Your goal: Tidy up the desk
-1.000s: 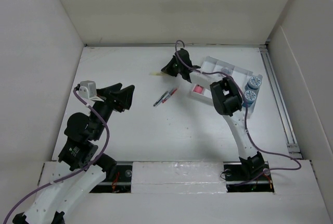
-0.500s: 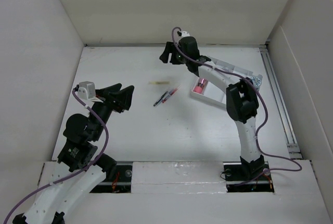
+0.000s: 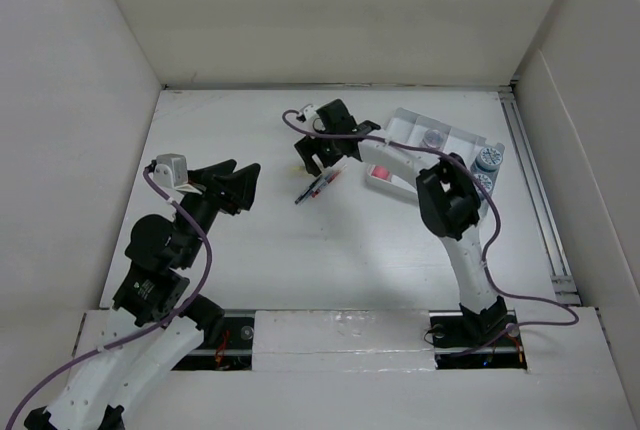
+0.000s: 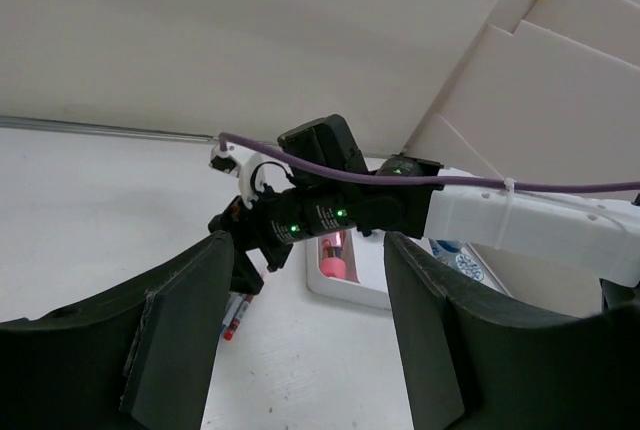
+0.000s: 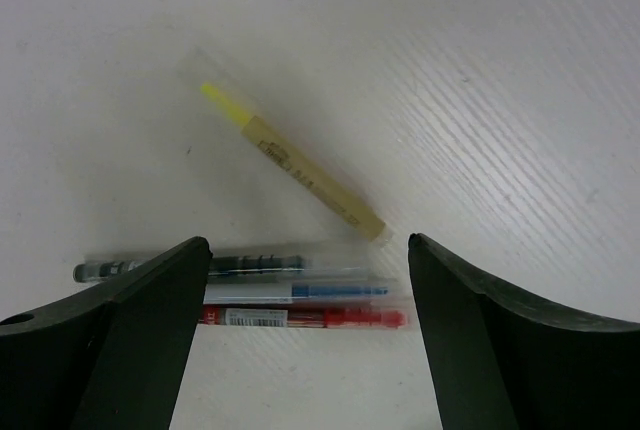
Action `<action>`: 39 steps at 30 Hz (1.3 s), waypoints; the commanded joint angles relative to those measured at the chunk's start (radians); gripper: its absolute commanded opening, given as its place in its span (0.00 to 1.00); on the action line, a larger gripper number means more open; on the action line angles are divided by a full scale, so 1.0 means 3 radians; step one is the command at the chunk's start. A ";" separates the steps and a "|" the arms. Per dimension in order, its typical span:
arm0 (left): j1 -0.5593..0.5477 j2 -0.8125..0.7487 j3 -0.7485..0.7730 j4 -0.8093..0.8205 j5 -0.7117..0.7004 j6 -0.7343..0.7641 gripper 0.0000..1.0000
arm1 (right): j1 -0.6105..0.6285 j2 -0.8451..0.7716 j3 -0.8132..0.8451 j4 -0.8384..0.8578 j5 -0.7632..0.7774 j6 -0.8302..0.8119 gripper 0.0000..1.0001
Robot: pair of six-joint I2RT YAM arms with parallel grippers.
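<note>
From overhead, my right gripper (image 3: pixel 322 160) hides the yellow marker (image 5: pixel 300 175), and in its wrist view one finger (image 5: pixel 130 340) overlaps the ends of the three pens (image 5: pixel 290 292). The desk (image 3: pixel 330 250) lies directly beneath that gripper, whose jaws I see spread wide and empty above the marker and pens. My left gripper (image 3: pixel 238 185), well to the left of it, also stands parted, holding nothing.
</note>
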 commanded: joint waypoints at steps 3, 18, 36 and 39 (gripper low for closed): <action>-0.0008 0.0028 -0.0006 0.0146 0.0048 0.0005 0.57 | 0.0156 0.0164 0.0289 -0.0182 0.0094 -0.0300 0.85; -0.0008 0.0033 -0.0011 0.0146 0.0042 0.0010 0.58 | 0.0223 0.0619 0.0918 -0.0264 0.0293 -0.0429 0.81; -0.0008 0.0007 -0.0016 0.0151 0.0053 0.0015 0.57 | -0.0023 0.0763 0.1041 0.0134 0.0906 0.0077 0.04; -0.0008 0.0017 -0.0016 0.0146 0.0068 0.0015 0.58 | -0.0059 0.0681 0.0944 0.0262 0.0958 0.0180 0.00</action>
